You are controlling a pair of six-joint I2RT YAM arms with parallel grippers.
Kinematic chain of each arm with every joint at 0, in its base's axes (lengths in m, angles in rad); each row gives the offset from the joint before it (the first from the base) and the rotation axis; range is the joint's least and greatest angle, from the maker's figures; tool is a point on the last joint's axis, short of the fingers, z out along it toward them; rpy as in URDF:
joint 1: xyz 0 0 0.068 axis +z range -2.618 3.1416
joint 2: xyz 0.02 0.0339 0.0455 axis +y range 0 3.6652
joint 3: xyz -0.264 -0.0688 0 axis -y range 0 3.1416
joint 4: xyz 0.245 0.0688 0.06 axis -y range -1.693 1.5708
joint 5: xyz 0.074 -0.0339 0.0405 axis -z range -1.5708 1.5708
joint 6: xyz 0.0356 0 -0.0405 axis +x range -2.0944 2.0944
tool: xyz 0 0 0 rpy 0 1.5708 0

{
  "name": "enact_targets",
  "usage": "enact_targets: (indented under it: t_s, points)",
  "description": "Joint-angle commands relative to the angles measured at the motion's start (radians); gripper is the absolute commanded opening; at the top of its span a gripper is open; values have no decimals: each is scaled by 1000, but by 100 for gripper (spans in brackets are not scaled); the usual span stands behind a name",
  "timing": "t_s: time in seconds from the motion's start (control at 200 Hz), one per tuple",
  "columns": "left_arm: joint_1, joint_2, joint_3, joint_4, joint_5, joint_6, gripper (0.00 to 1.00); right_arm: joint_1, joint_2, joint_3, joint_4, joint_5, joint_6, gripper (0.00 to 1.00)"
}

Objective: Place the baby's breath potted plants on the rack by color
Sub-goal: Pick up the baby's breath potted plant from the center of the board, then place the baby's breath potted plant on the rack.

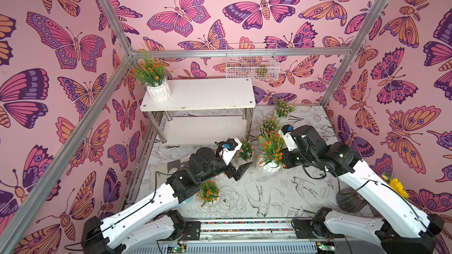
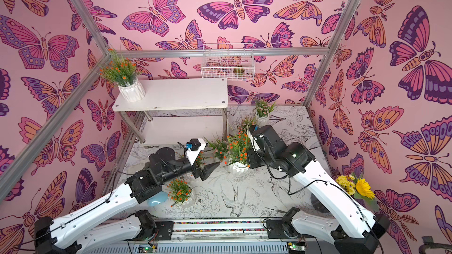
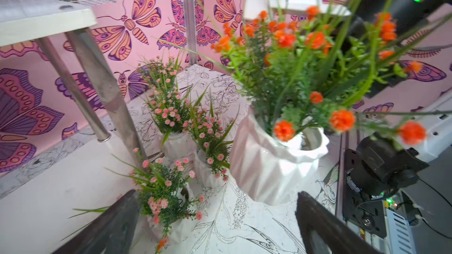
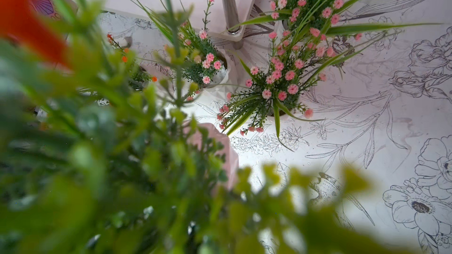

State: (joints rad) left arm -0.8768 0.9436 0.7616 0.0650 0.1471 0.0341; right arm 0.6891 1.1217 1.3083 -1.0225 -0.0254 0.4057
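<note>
The white two-tier rack (image 1: 208, 96) stands at the back left, with one orange-flowered plant (image 1: 156, 79) at the left end of its top shelf. My right gripper (image 1: 280, 156) is buried in the sprigs of another orange plant (image 1: 270, 151), shut on it; the white pot (image 3: 274, 162) hangs tilted. The leaves hide the jaws in the right wrist view. My left gripper (image 3: 217, 226) is open and holds nothing, just left of that pot. Three pink plants (image 3: 168, 103) (image 3: 210, 133) (image 3: 159, 191) stand by the rack's right leg. A third orange plant (image 1: 208, 191) sits beside the left arm.
A white wire basket (image 1: 252, 62) hangs on the back wall above the rack. A sunflower bunch (image 1: 398, 186) in a dark vase (image 1: 352, 199) stands at the right front under the right arm. Metal frame posts (image 1: 342, 74) mark the corners.
</note>
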Motion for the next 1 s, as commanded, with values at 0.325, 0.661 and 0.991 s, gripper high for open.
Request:
enact_targets:
  t_s: [0.325, 0.661, 0.991]
  points:
    - [-103, 111, -77, 283, -15, 18, 100, -37, 62, 89, 33, -112, -68, 0]
    - [-135, 212, -36, 319, -56, 18, 100, -38, 61, 82, 72, -146, -59, 0]
    - [-153, 302, 12, 326, -85, 1, 100, -39, 67, 89, 90, -167, -50, 0]
